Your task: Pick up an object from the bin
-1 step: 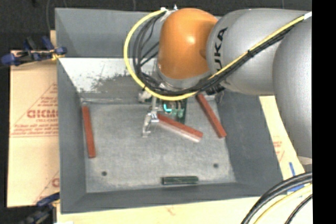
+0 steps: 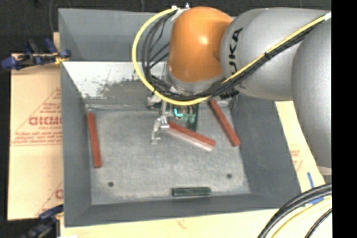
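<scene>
The pincer [image 2: 165, 126], open or closed I cannot tell, sits at the ten-o'clock end of a pinkish-red stick [image 2: 192, 137] whose long axis runs ten to four. Bare bin floor [image 2: 128, 159] lies open toward eight o'clock. A second red stick [image 2: 225, 123] lies close at three.

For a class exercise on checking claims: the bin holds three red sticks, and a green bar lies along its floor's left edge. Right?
No. In the camera view the green bar lies along the floor's lower edge, not the left. The bin does hold three red sticks.
</scene>
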Controlling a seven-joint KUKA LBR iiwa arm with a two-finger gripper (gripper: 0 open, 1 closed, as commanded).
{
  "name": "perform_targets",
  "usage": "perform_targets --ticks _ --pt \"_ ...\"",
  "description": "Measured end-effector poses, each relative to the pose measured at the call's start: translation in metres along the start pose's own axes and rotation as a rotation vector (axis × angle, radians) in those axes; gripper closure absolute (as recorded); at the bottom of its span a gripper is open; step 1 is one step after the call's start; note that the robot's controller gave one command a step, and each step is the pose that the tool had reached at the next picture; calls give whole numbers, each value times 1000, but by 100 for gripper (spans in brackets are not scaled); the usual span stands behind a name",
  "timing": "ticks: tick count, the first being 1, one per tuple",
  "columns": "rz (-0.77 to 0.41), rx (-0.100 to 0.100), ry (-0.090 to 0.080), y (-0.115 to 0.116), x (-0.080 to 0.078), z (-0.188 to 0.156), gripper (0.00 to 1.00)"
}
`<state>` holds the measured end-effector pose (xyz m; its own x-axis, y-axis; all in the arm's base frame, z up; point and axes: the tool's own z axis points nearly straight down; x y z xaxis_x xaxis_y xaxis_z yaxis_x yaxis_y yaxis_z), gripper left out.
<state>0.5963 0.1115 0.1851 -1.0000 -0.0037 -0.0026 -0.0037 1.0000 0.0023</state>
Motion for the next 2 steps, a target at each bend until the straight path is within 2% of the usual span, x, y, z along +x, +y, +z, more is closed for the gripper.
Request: perform_targets --ticks 1,2 --pt "56 -2 -12 -24 -33 42 0" --pt "254 1 0 -46 -26 78 0"
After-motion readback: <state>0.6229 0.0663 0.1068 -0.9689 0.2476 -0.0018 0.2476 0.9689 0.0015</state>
